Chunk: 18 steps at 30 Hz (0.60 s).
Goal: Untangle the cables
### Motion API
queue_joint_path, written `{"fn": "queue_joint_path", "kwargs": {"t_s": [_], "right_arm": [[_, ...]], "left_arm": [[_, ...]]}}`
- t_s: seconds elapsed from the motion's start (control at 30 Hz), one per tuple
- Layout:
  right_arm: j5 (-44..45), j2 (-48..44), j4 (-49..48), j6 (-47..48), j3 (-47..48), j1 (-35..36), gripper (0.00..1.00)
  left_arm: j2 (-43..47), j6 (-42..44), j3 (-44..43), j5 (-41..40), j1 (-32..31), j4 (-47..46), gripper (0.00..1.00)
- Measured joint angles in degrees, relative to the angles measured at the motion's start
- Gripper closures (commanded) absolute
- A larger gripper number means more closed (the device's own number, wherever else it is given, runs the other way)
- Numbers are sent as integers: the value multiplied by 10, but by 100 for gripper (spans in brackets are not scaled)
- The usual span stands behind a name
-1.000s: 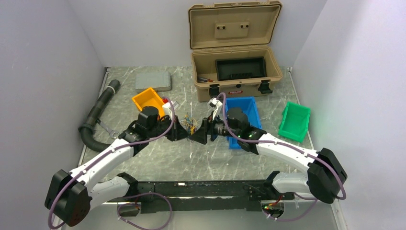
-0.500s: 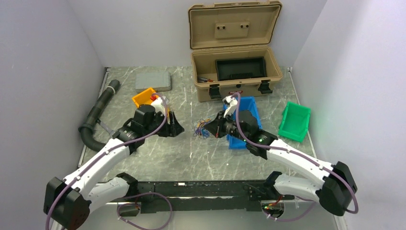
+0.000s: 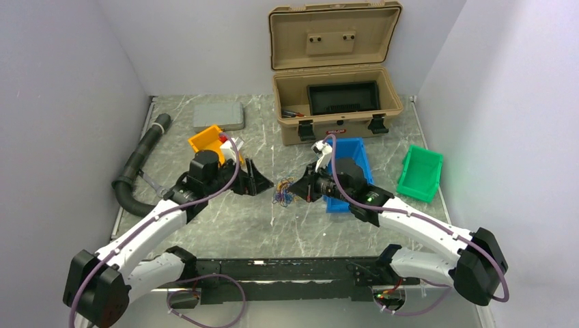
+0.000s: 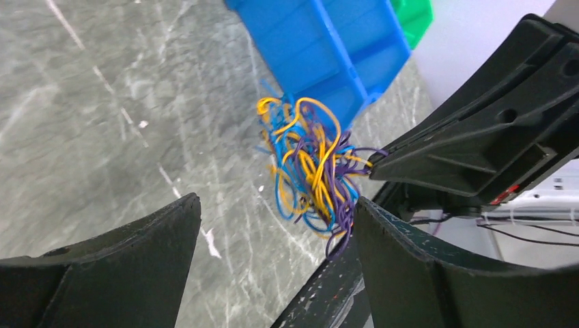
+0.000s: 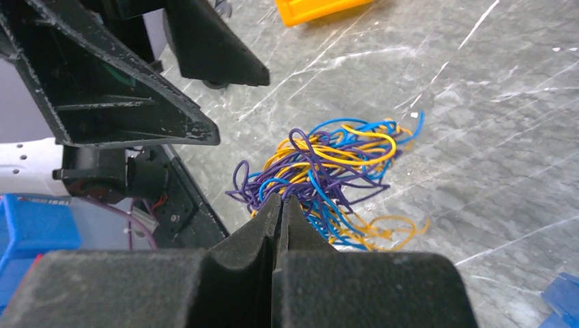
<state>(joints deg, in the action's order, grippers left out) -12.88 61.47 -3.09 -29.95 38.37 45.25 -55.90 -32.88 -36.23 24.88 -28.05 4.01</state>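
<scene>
Jaws, right gripper: pressed together on strands at the edge of the cables, so you anchor the bundle.
Jaws, left gripper: spread wide, empty (free to take a loop).
Cables: one knot held up in the air, between both grippers, near the blue bin.

The cables: mixed tangle of blue, orange-yellow and purple strands. The worktop: grey marble pattern, white veining. The blue bin, orange bin and green bin: each one solid colour. The case: tan, with a black tray inside. The flat box: plain grey. The corrugated hose: black. The left arm and right arm: white shells, black joints, purple wiring.
</scene>
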Motion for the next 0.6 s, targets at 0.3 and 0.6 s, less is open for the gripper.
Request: {"fn": "queue_joint_path", "kwargs": {"t_s": [0.3,0.6], "right_arm": [[-27,7,-4,0,6,0,100],[-6,6,5,-3,9,0,100]], "left_arm": [[-96,-43,-15,53,-35,-73,28],[-160,-87,-2,85,-31,-143,100]]}}
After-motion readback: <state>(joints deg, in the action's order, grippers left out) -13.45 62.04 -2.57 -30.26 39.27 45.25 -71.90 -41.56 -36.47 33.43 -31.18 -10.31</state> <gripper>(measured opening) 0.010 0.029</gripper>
